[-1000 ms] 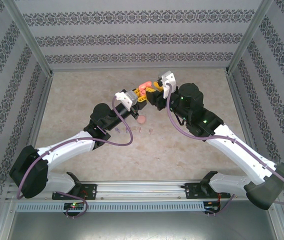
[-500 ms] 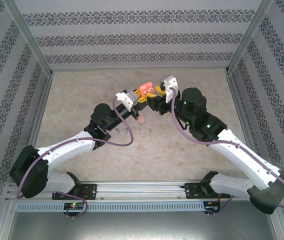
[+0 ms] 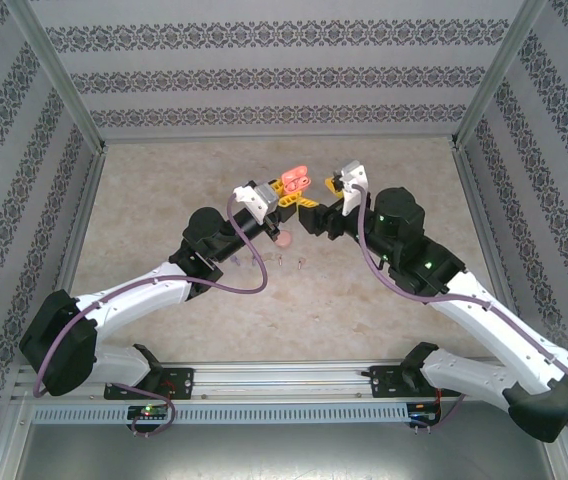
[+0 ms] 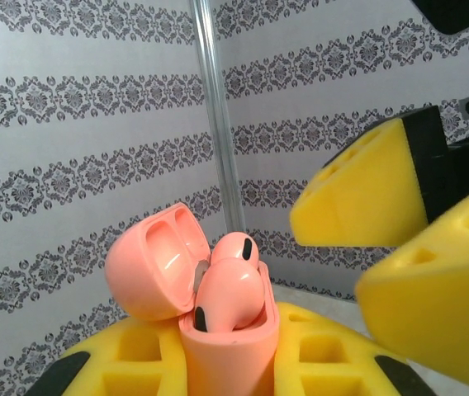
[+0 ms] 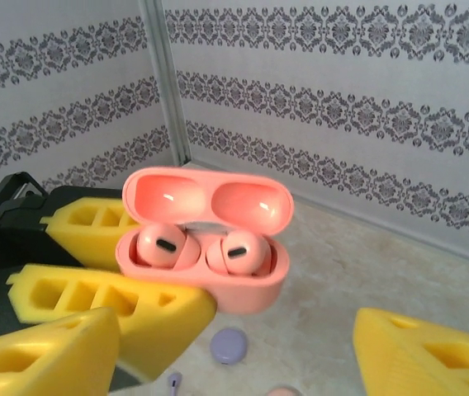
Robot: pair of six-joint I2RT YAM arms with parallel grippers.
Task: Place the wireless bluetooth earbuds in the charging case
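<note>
Earbuds (image 5: 162, 243) of the pink pair are seen seated side by side in the two wells of the pink charging case (image 5: 247, 285), whose lid (image 5: 210, 196) stands hinged open behind them. The case is held up off the worktop (image 3: 164, 180) by the left tool (image 3: 284, 197), whose yellow fingers (image 5: 94, 224) are clamped on the lower body of the case.

A change is noted in the right tool (image 4: 329, 252). A second ago it was pressed close against the case; now it has been drawn back to the right, and its fingers are spread well apart with nothing between them. From this it is judged that the second pink earbud has been released into its well and that this pair is done, apart from the lid, which is not yet shut.

Below the raised case, a purple case (image 5: 230, 345) is seen lying on the worktop, and several tiny loose pieces (image 3: 279, 262) are scattered near it; they are too small to be told apart from above. The other pairs are therefore judged still to be placed, so the task is only partly finished.
</note>
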